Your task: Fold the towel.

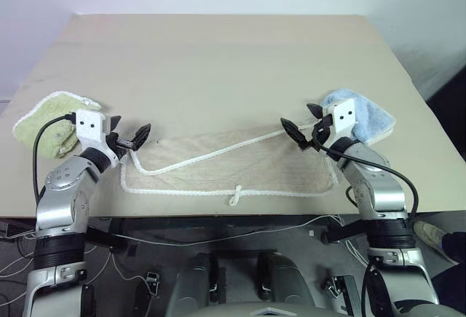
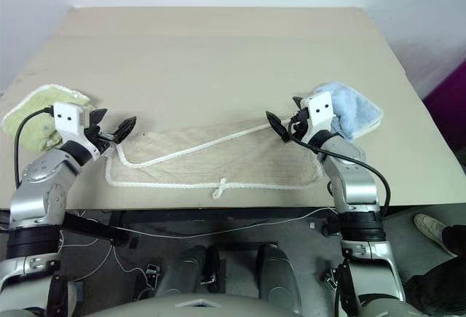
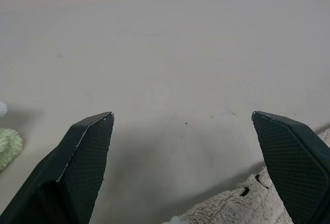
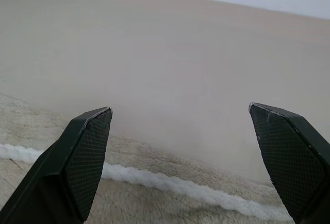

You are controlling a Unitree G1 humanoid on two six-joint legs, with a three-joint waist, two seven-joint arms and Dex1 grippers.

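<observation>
The beige towel (image 1: 240, 164) lies flat near the table's front edge, its white corded trim (image 4: 175, 183) running diagonally across the top layer and a small white loop (image 1: 235, 197) at the front hem. My left gripper (image 1: 131, 130) hovers open at the towel's left end, with nothing between its fingers (image 3: 87, 147). My right gripper (image 1: 298, 119) stands open over the towel's right end, just above the trim, also empty. The left wrist view shows a towel corner (image 3: 242, 206) below the open fingers.
A folded light green towel (image 1: 47, 124) lies at the table's left edge, behind the left gripper. A folded light blue towel (image 1: 368, 116) sits behind the right gripper. The beige table (image 1: 233, 62) stretches away beyond the towel. Cables hang below the front edge.
</observation>
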